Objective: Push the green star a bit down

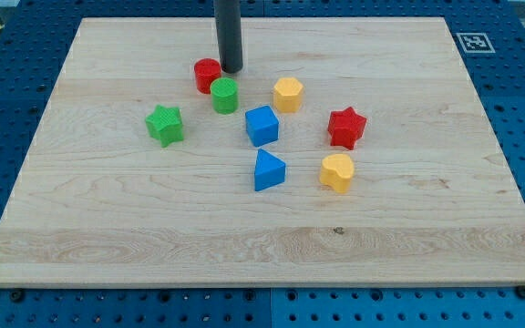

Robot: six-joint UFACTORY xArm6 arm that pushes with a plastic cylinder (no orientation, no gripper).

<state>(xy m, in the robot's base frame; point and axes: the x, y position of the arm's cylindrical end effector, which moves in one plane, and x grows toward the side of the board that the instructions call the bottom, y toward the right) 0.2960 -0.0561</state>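
A wooden board holds coloured blocks; the green star sits left of centre. My tip (a bare rod, holding nothing) rests just beside the red cylinder, up and right of the star, so the push looks unstarted.

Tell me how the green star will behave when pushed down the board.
The green star looks low and flat-based, so it will probably slide, not tip or roll. Its points may make it rotate if hit off-centre. My tip sits up by the red cylinder, apart from it.
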